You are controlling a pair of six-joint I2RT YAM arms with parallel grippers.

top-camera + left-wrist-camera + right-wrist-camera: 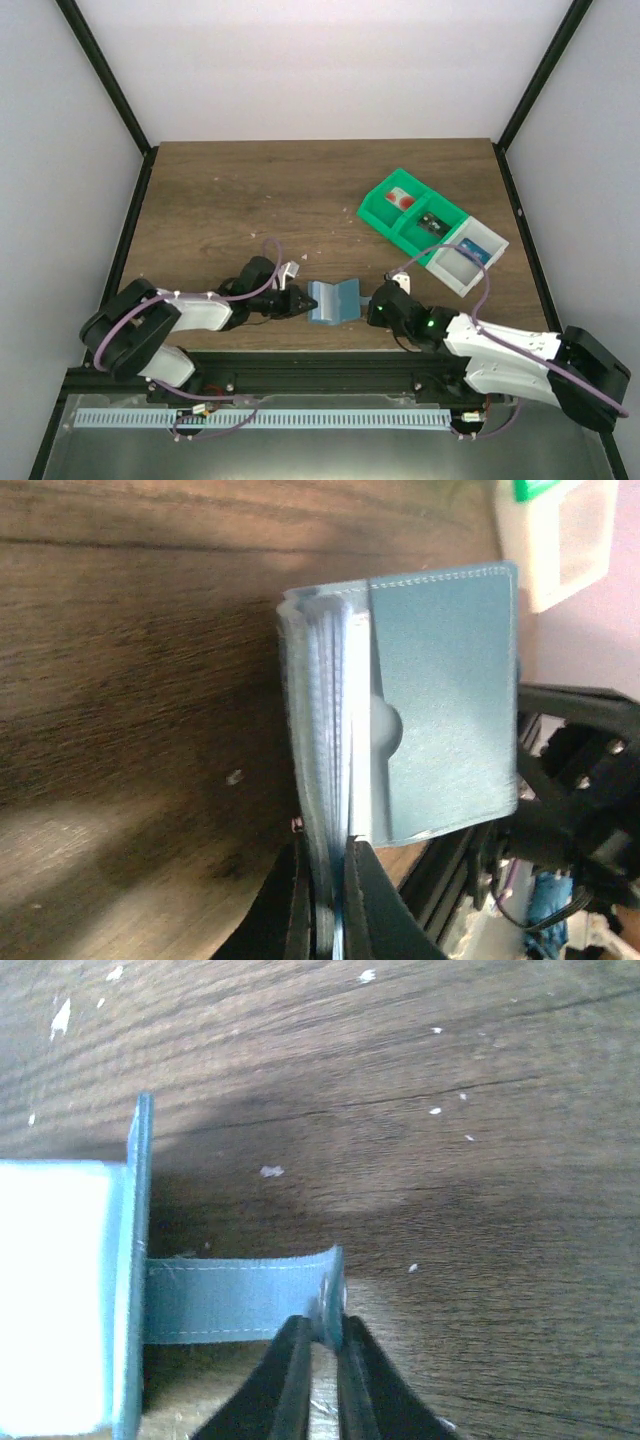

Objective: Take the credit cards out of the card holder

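You have a brown wood-grain table [250,200] in front of you, with both arms reaching in from its near edge.

On the far right of it a plastic compartment bin [390,219], green with a white end section, lies at a slant. Its far green compartment holds a red-and-white item, the middle one a small dark item, and the white one something blue. All three are too small to identify.

The light-blue folding card holder [333,301] stands half open on its edge near the front of the table, between the two grippers and well apart from the bin.

Your left gripper [325,865] is clamped on the holder's near edge, pinching the stack of clear inner sleeves. Your right gripper [322,1330] is closed on the tip of the holder's narrow blue strap [230,1298], which runs out taut from the cover.

Whether any credit cards sit in the sleeves you cannot tell; the left wrist view shows only layered plastic edges, and the right wrist view washes the cover out to white.
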